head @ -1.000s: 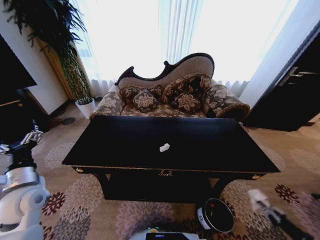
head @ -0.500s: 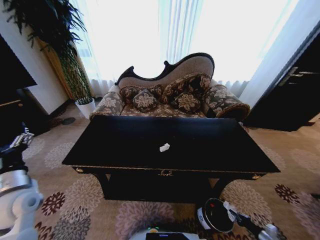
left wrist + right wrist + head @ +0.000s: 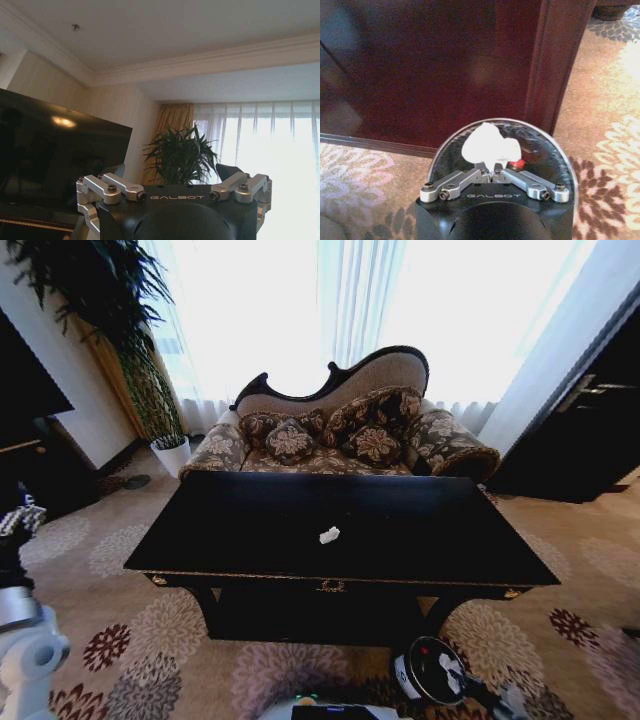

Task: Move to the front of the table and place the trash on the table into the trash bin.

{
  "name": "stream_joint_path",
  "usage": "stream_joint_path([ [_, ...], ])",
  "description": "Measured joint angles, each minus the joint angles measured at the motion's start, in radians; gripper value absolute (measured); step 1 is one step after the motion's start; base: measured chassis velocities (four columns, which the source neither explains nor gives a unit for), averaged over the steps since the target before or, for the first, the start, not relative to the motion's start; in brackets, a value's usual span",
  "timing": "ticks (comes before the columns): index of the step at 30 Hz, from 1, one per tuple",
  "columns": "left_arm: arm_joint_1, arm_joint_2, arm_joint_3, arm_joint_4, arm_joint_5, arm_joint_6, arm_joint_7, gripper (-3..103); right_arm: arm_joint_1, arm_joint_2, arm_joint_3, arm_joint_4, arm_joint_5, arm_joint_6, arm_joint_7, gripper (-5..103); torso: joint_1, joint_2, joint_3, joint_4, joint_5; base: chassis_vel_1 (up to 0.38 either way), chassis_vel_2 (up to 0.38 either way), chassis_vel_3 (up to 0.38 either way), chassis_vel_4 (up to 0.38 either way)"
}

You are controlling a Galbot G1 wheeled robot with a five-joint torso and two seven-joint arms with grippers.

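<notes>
One white paper bit [image 3: 329, 535] lies on the black worktop [image 3: 400, 530], sofa [image 3: 340, 430] behind. The right gripper [image 3: 492, 172], pinching white paper [image 3: 487, 145], hangs over the trash bin [image 3: 560, 160]. The raised left gripper is open.

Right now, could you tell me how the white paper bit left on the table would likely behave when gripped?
The paper bit looks crumpled and lumpy, so it probably squashes easily. Small on the glossy table, it is likely light and may slide if nudged. It seems unlikely to roll.
</notes>
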Motion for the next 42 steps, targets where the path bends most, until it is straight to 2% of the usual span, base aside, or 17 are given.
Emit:
stream_joint_path([
  [7, 0.003, 0.006, -0.012, -0.006, -0.005, 0.001, -0.001, 100, 0.012, 0.039, -0.002, 0.016, -0.026, -0.003, 0.028, -3, 0.0, 0.0, 0.0, 0.0002, 0.0003, 0.0, 0.0, 0.0, 0.0],
  [10, 0.013, 0.001, -0.016, -0.021, -0.011, 0.003, -0.003, 100, 0.007, 0.04, -0.004, 0.023, -0.031, -0.003, 0.03, 11, 0.0, 0.0, 0.0, 0.0001, 0.0, 0.0, 0.0, 0.0, 0.0],
  [13, 0.016, 0.001, -0.018, -0.023, -0.012, 0.003, -0.003, 100, 0.006, 0.04, -0.005, 0.023, -0.031, -0.002, 0.032, 16, 0.0, 0.0, 0.0, 0.0, 0.0002, 0.0, 0.0, 0.0, 0.0],
  [17, 0.024, 0.021, -0.034, -0.022, -0.02, 0.0, -0.005, 100, 0.004, 0.054, -0.004, 0.033, -0.038, 0.016, 0.035, 37, 0.0, 0.0, 0.0, 0.0001, 0.0003, 0.0, 0.0, 0.0, 0.0],
  [19, 0.025, 0.024, -0.036, -0.022, -0.021, 0.0, -0.005, 100, 0.001, 0.06, -0.003, 0.038, -0.046, 0.02, 0.037, 37, 0.0, 0.0, 0.0, 0.0001, 0.0003, 0.0, 0.0, 0.0, 0.0],
  [20, 0.025, 0.024, -0.036, -0.024, -0.021, 0.0, -0.005, 100, -0.002, 0.068, -0.002, 0.046, -0.052, 0.021, 0.04, 43, 0.0, 0.0, 0.0, 0.0, 0.0, 0.0, 0.0, 0.0, 0.0],
  [21, 0.026, 0.022, -0.034, -0.029, -0.019, 0.0, -0.006, 100, -0.005, 0.077, -0.002, 0.054, -0.055, 0.021, 0.045, 43, 0.0, 0.0, 0.0, 0.0, 0.0002, 0.0, 0.0, 0.0, 0.0],
  [22, 0.027, 0.017, -0.029, -0.034, -0.015, 0.0, -0.006, 100, -0.006, 0.083, -0.002, 0.058, -0.057, 0.022, 0.047, 54, 0.0, 0.0, 0.0, 0.0, 0.0006, 0.0, 0.0, 0.0, 0.0],
  [23, 0.026, 0.011, -0.022, -0.039, -0.009, 0.0, -0.006, 100, -0.006, 0.088, -0.002, 0.06, -0.058, 0.024, 0.049, 60, 0.0, 0.0, 0.0, 0.0001, 0.0005, 0.0, 0.0, 0.0, 0.0],
  [25, 0.026, 0.007, -0.017, -0.044, -0.003, 0.001, -0.006, 100, -0.006, 0.092, -0.002, 0.063, -0.061, 0.027, 0.051, 60, 0.0, 0.0, 0.0, 0.0001, 0.0003, 0.0, 0.0, 0.0, 0.0],
  [26, 0.026, -0.001, -0.009, -0.051, 0.005, 0.002, -0.006, 100, -0.007, 0.097, -0.003, 0.068, -0.063, 0.031, 0.051, 71, 0.0, 0.0, 0.0, 0.0, 0.0003, 0.0, 0.0, 0.0, 0.0],
  [31, 0.025, -0.007, -0.002, -0.059, 0.016, 0.005, -0.006, 100, -0.011, 0.103, -0.003, 0.084, -0.065, 0.039, 0.049, 81, 0.0, 0.0, 0.0, 0.0001, 0.0003, 0.0, 0.0, 0.0, 0.0],
  [34, 0.026, -0.007, -0.005, -0.061, 0.016, 0.006, -0.006, 100, -0.02, 0.101, -0.003, 0.097, -0.061, 0.045, 0.039, 96, 0.0, 0.0, 0.0, 0.0001, 0.0003, 0.0, 0.0, 0.0, 0.0],
  [37, 0.026, -0.005, -0.008, -0.062, 0.013, 0.006, -0.006, 100, -0.035, 0.1, -0.005, 0.12, -0.038, 0.045, 0.032, 100, 0.0, 0.0, 0.0, 0.0001, -0.0001, 0.0, 0.0, 0.0, 0.0],
  [38, 0.023, -0.004, -0.009, -0.057, 0.011, 0.006, -0.006, 100, -0.053, 0.11, -0.019, 0.154, 0.01, 0.044, 0.032, 100, 0.0, 0.0, 0.0, 0.0, -0.0003, 0.0, 0.0, 0.0, 0.0],
  [42, 0.006, -0.002, -0.002, -0.031, 0.011, 0.006, -0.008, 100, -0.098, 0.144, -0.043, 0.248, 0.078, 0.055, 0.041, 100, 0.0, 0.0, 0.0, 0.0, 0.0014, 0.0, 0.0, 0.0, 0.0],
])
